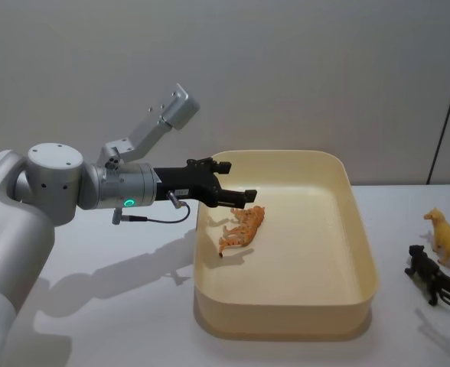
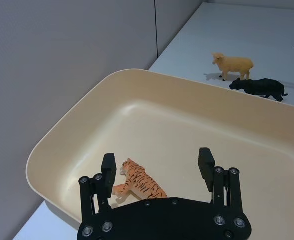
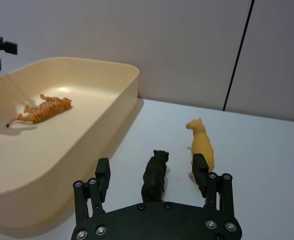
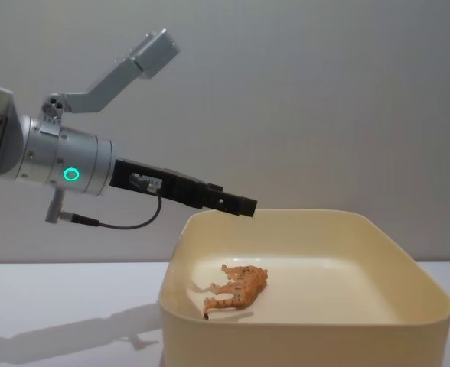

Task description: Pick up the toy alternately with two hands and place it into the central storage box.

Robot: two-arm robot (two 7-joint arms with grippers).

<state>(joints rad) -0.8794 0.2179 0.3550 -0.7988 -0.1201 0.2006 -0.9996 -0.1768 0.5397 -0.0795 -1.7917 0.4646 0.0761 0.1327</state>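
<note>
Currently the left end effector (image 1: 240, 180) hangs above the rim of the cream box (image 1: 286, 319) at about 10 o'clock, its fingers spread apart and holding nothing. The orange striped tiger (image 1: 242, 228) lies on its side on the box floor toward 9 o'clock, just below those fingers. Out at 3 o'clock from the box, on the white table (image 1: 118, 306), a black animal (image 3: 156, 175) and a yellow animal (image 3: 202, 145) stand just beside each other, and the right end effector (image 3: 152, 162) is near them with fingers apart, the black one showing between them.
</note>
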